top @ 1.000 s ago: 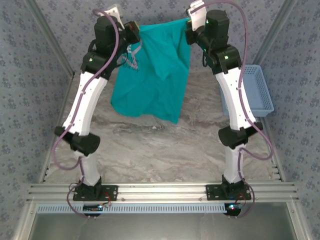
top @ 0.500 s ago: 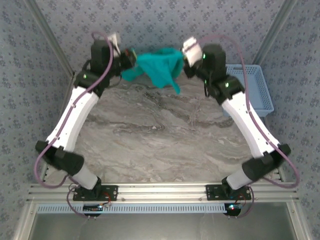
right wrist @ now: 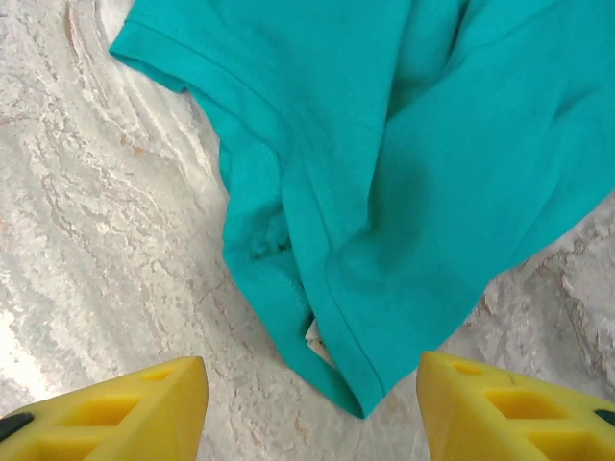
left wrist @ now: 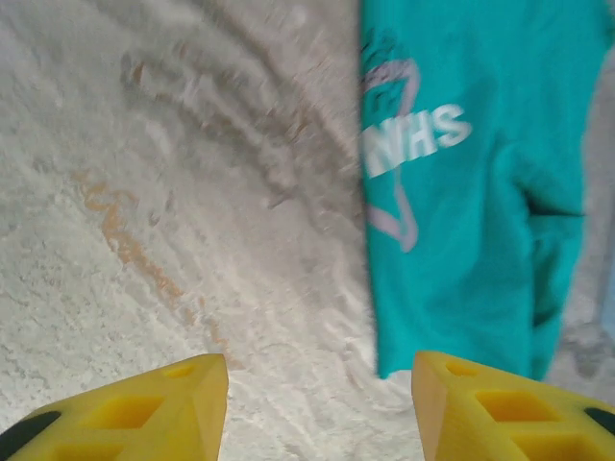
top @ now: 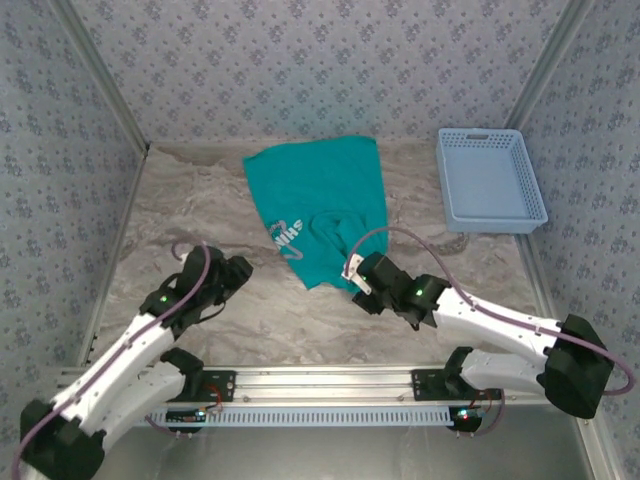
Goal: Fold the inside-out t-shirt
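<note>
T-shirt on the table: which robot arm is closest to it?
The right arm: its open jaws reach the near edge of the teal t-shirt. The left arm ends a little to the side, its jaws over bare marble table.

Both arms are folded low, elbows out to the sides. The left arm (top: 130,350) runs its forearm up and inward to the left tool (top: 238,268), whose yellow fingers (left wrist: 144,408) stand apart, gripping nothing. The right arm (top: 500,325) reaches leftward to the right tool (top: 357,283), its fingers (right wrist: 509,413) likewise spread and empty.
</note>
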Robot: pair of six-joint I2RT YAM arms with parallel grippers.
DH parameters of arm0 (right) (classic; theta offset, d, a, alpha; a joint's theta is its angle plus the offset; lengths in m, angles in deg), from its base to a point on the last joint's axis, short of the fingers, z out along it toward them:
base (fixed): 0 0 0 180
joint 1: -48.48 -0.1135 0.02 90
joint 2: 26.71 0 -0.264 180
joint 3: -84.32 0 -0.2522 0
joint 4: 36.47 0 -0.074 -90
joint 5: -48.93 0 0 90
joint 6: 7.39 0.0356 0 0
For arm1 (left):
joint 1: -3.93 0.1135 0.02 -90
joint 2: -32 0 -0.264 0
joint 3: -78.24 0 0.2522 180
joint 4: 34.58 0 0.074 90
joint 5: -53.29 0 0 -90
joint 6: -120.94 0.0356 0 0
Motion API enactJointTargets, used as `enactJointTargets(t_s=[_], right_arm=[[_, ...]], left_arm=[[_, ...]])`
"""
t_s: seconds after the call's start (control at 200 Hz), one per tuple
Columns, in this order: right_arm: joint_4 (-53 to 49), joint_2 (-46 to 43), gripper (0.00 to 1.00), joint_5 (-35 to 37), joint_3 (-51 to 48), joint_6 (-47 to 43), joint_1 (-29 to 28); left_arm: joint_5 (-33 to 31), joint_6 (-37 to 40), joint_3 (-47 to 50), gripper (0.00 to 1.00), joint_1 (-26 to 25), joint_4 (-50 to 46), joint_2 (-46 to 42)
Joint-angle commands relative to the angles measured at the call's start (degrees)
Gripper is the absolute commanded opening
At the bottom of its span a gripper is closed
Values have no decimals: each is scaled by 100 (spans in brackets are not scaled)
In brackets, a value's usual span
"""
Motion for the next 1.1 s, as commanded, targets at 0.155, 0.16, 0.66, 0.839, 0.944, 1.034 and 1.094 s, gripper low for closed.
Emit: enactJointTargets(t_s=[0.155,0.16,0.66,0.839,0.944,1.034,1.094], right_arm=[[86,1559,62,-1232,1761,279,202],[105,1601,62,-1221,1787,289,204],[974,4542,30,-1468,2991,1631,-143],[964,4680,18,-2457,2903,1485,-529],[706,4600,19,-3217,3033,1162,-827],[579,4447,38,-3673,3217,1080,-971],[629,4305,43,-4058,3256,1133,-961]], left_arm=[[-609,1223,-1074,55,298,-325,892],[-594,1249,-1094,55,320,-311,912],[267,2086,-1850,52,1203,46,2572],[476,2285,-1851,52,1247,46,2715],[659,2435,-1892,52,1247,24,2833],[868,2650,-2012,52,1247,-52,2962],[1122,2783,-2070,53,1247,-22,3083]])
